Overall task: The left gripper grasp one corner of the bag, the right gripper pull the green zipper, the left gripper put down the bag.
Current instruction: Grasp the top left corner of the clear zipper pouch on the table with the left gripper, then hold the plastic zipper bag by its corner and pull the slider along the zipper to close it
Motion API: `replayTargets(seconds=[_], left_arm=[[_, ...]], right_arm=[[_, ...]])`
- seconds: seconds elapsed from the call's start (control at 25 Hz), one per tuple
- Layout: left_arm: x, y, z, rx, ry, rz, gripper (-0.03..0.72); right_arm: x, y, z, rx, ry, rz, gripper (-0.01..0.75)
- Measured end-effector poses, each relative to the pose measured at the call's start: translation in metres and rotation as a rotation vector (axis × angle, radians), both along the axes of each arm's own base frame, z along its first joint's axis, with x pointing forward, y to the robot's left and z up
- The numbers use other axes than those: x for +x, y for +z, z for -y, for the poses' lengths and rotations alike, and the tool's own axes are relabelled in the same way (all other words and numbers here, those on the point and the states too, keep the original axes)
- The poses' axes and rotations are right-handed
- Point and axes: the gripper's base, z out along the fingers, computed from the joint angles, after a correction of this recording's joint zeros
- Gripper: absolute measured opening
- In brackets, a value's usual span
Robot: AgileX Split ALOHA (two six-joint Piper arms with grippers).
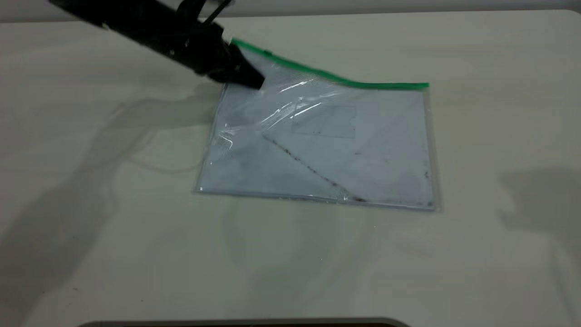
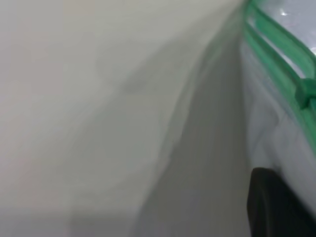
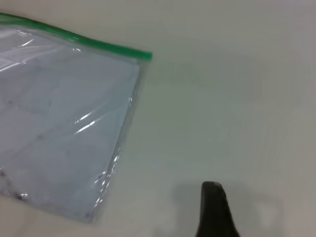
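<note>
Exterior view: the left gripper reached in from the upper left of the frame, and its pointed fingers were clamped on the upper left corner of the bag, just below the green zipper. That corner was lifted off the table, so the zipper sloped down from the gripper toward the upper right corner, where it lay flat. The rest of the bag rested on the table at the centre of the frame, with a dark diagonal line crossing the white paper inside.

In the left wrist view the zipper's small slider sat close beside a black fingertip.

The right gripper showed only in the right wrist view, as one dark fingertip over bare table, well apart from the bag's near edge; whether its fingers were apart or together cannot be told.

The table was plain, pale and matt, with soft shadows.
</note>
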Motion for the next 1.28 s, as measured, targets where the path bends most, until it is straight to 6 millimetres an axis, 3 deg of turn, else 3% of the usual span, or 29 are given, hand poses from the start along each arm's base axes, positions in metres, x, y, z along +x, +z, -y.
replayTargets(seconds=[0.16,0.4,0.56,1.0,1.28], left_arm=[[0.008,0.04,0.01,-0.066,-0.325,0.21,0.053],[0.011,0.079,0.017,-0.125,-0.567,0.318,0.053],[0.006,0.079,0.026,-0.05,-0.674,0.351,0.053],[-0.015,0.073,0.083,0.031,-0.827,0.436,0.053],[-0.022,0.072,0.101,0.04,-0.87,0.492,0.053]], right_arm=[[0.011,0.002,-0.008,-0.042,0.078,0.007,0.539],[0.035,-0.002,-0.039,-0.101,0.245,0.002,0.539],[0.05,-0.013,-0.066,-0.132,0.362,-0.018,0.539],[0.073,-0.052,-0.143,-0.156,0.56,-0.035,0.539],[0.081,-0.076,-0.157,-0.164,0.577,-0.031,0.539]])
